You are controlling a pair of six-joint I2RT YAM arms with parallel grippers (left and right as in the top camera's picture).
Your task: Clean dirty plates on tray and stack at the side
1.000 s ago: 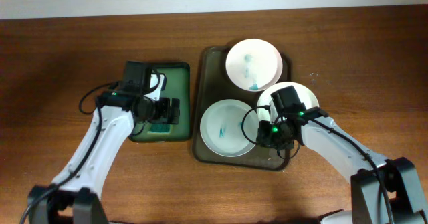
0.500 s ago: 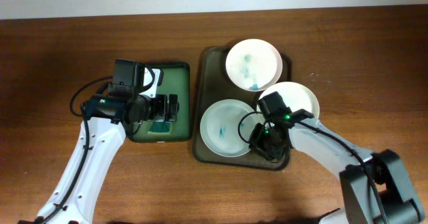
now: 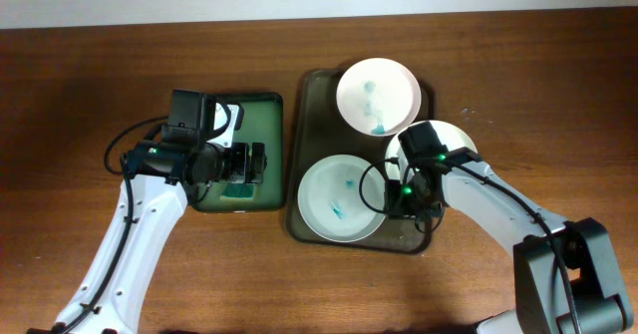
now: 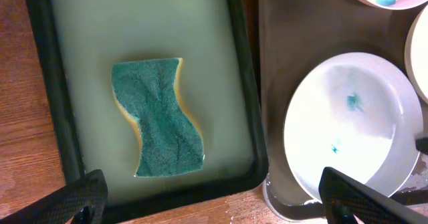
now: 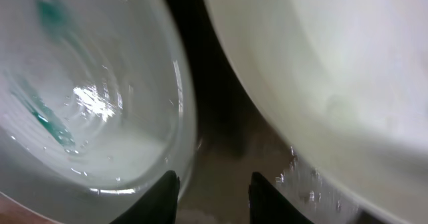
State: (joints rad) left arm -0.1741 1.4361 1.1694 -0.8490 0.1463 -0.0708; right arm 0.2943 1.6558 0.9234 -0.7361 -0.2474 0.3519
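Observation:
The brown tray point(image 3: 311, 95) holds three white plates. The far plate point(image 3: 377, 93) has teal smears. The near-left plate point(image 3: 339, 196) also shows teal marks, seen close up in the right wrist view point(image 5: 80, 103). The right plate point(image 3: 454, 140) is partly hidden under my right arm and looks plain point(image 5: 334, 70). My right gripper point(image 5: 214, 194) is low in the gap between these two plates. It is open, with only the wet tray floor between its fingertips and the left fingertip point(image 5: 167, 194) beside the smeared plate's rim. My left gripper point(image 4: 221, 204) hangs wide open above the green tray, holding nothing.
A smaller dark green tray point(image 3: 271, 105) left of the brown one holds a green-and-yellow sponge point(image 4: 160, 117). Bare wooden table point(image 3: 518, 55) surrounds both trays. A pale wall edge runs along the far side.
My right gripper's jaws have spread apart and the arm has drawn back to the right. The near-left plate has shifted and turned slightly. My left wrist rose early on, then held still.

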